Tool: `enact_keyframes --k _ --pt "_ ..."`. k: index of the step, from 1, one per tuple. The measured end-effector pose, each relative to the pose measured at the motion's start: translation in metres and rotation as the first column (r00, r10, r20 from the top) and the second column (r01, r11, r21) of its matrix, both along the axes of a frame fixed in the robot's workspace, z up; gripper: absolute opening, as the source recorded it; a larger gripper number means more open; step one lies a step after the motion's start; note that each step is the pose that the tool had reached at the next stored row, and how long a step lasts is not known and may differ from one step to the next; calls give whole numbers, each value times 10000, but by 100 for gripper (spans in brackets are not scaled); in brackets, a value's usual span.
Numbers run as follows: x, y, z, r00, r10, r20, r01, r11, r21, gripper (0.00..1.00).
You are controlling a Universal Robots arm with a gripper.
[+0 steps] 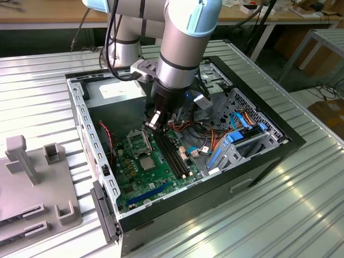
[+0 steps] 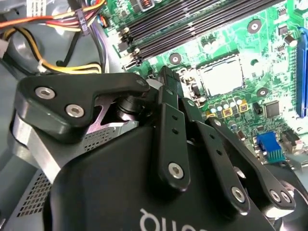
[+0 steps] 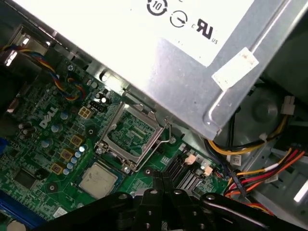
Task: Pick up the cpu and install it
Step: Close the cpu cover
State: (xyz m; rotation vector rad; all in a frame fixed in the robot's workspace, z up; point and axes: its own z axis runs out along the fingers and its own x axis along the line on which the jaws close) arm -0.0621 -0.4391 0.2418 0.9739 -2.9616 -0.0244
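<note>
Exterior view, read from its left to its right. A grey plastic fixture (image 1: 32, 183) stands on the ribbed metal table (image 1: 301, 209), just beside the open computer case (image 1: 81, 126). Inside the case lies the green motherboard (image 1: 134, 185). On it the metal socket frame (image 1: 136, 141) stands hinged open, and the cpu (image 1: 148, 163) lies flat on the board just beside that frame (on the side nearer the camera), silvery top upward, with nothing touching it.

The arm (image 1: 185, 43) comes down into the case to the right of the power supply (image 1: 115, 91). Its gripper (image 1: 154, 122) hangs above the board, near the socket frame and the long black memory slots (image 1: 173, 153), apart from the cpu. Further to the exterior view's right sit coloured cables (image 1: 215, 137) and a blue drive bracket (image 1: 239, 141).

In the first wrist view the fingers (image 3: 156, 185) are drawn together at the gripper (image 3: 162, 180) and grasp nothing. The cpu (image 3: 98, 179) and the open frame (image 3: 130, 137) lie beyond them. The second wrist view shows the cpu (image 2: 221, 74) past the gripper's black linkage (image 2: 171, 130).
</note>
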Motion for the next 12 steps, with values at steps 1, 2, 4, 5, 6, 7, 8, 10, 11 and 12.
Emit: enact_keyframes --k 1,2,4,5,6,7,8,10,11,12 --pt "1 4 -5 9997 239 1 -239 9997 2 13" --pt "1 6 -8 9988 486 1 -486 9988 1 13" --pt "0 7 -15 9953 966 1 -966 9953 1 13" --pt "0 7 -18 9934 1147 1 -1147 9934 1 13" --pt "0 8 -20 9914 1309 0 -1309 9914 0 13" --pt "0 9 -23 9885 1510 0 -1510 9885 0 13" --pt "0 11 -25 9862 1655 0 -1655 9862 1 13" --pt "0 15 -31 9806 1958 1 -1958 9806 1 13" --pt "0 18 -34 9777 2101 1 -2101 9777 2 13" --pt "0 21 -36 9746 2238 1 -2238 9746 1 13"
